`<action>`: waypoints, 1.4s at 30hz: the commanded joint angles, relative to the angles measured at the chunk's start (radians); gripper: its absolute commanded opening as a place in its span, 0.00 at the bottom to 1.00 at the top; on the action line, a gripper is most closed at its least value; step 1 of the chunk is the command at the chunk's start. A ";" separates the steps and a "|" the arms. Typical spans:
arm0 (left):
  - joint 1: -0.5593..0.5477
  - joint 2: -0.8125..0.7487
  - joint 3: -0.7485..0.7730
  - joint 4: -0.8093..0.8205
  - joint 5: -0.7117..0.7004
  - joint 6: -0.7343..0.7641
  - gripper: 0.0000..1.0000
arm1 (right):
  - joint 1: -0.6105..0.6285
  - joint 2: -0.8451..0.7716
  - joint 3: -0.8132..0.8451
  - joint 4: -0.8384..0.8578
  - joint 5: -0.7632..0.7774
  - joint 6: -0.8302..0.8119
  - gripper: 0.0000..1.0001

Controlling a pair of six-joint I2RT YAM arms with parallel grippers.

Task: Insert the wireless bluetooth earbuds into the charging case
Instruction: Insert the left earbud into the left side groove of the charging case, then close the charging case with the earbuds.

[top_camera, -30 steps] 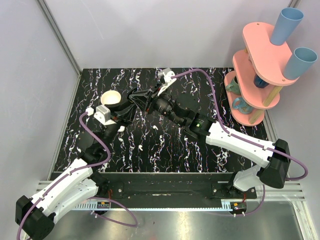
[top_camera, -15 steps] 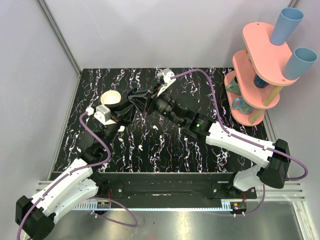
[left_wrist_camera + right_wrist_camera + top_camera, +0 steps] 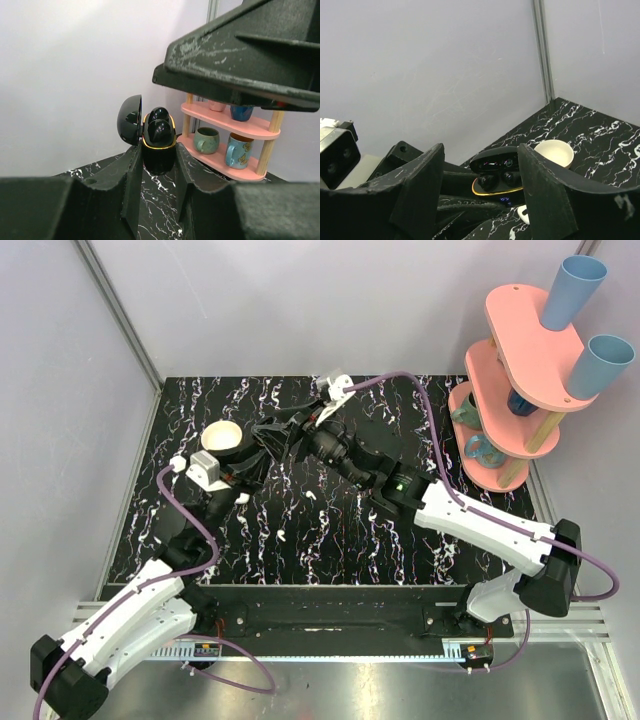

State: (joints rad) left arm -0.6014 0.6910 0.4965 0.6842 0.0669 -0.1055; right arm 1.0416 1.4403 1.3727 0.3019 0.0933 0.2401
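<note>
Charging case (image 3: 159,159) in left hand (image 3: 157,151), right hand (image 3: 272,432) close, pink shelf (image 3: 260,126) behind

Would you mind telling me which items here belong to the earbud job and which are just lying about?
Belongs to the job:
black charging case, lid open, clamped in the left gripper
black earbuds seated in it
right gripper, open, close by

Just lying about:
cream dish
pink shelf rack
blue cups
mugs on the rack
</note>
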 commanded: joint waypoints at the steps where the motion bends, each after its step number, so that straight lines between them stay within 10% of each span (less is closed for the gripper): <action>1: 0.000 -0.033 -0.015 0.048 -0.009 0.010 0.00 | -0.002 -0.034 0.060 0.016 0.045 -0.058 0.68; 17: 0.000 -0.064 -0.016 -0.060 0.024 0.043 0.00 | -0.047 -0.070 0.052 -0.181 0.379 -0.029 0.84; 22: 0.000 -0.077 -0.022 -0.067 0.027 0.032 0.00 | -0.181 -0.112 0.022 -0.248 0.298 0.108 0.99; 42: 0.000 -0.039 0.080 -0.319 0.232 0.213 0.00 | -0.304 -0.021 0.158 -0.543 -0.027 0.157 1.00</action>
State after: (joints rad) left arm -0.6014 0.6373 0.5179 0.3794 0.2161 0.0570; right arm 0.7414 1.4025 1.4776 -0.2047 0.1909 0.4122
